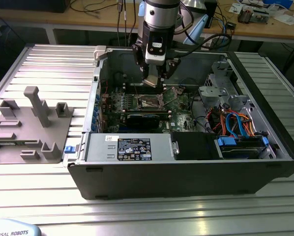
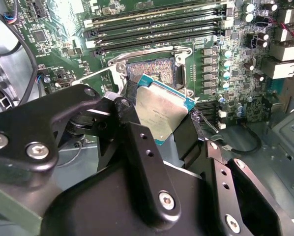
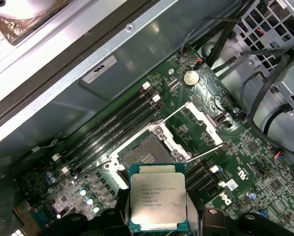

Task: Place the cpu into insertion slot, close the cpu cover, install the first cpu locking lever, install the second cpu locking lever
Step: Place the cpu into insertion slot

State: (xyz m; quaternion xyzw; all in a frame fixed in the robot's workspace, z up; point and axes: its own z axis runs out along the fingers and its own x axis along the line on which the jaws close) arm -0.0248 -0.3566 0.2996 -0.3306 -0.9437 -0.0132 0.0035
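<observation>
Second wrist view: one cpu (image 2: 161, 110) corner hidden behind claw (image 2: 159, 120); cpu overlaps one edge of insertion slot (image 2: 152, 71); claw cut by picture edge.

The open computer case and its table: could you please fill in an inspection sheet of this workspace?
Surface: ribbed metal table, carrying the open computer case.
Job's things: cpu held above the insertion slot, not seated; cpu cover open.
Clutter: grey fixture plate on the table at the exterior view's left.
Grippers: gripper shut on the cpu.
Cables: orange and blue cables inside the case.
Surroundings: wooden bench behind, with loose items.
</observation>
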